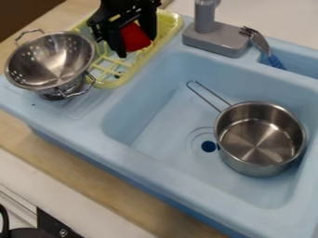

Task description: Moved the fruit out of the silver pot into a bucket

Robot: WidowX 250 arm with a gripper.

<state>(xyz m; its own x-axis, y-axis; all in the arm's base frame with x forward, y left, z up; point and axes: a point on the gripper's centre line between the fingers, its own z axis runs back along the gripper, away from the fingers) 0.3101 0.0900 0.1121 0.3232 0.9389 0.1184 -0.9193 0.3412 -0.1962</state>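
The black gripper [136,44] hangs at the top left over the yellow-green basket [109,83], shut on a red fruit [135,37], with one finger on each side of it. Whether the fruit touches the basket is hard to tell. A silver pot [261,161] stands upright in the right part of the sink, its wire handle pointing to the upper left, and its inside shows bare metal.
Left of the basket sits a silver colander [49,60] on the sink's rim. The grey faucet base [217,38] stands behind the blue basin [146,114]. A fork with a blue handle [275,61] lies at the upper right.
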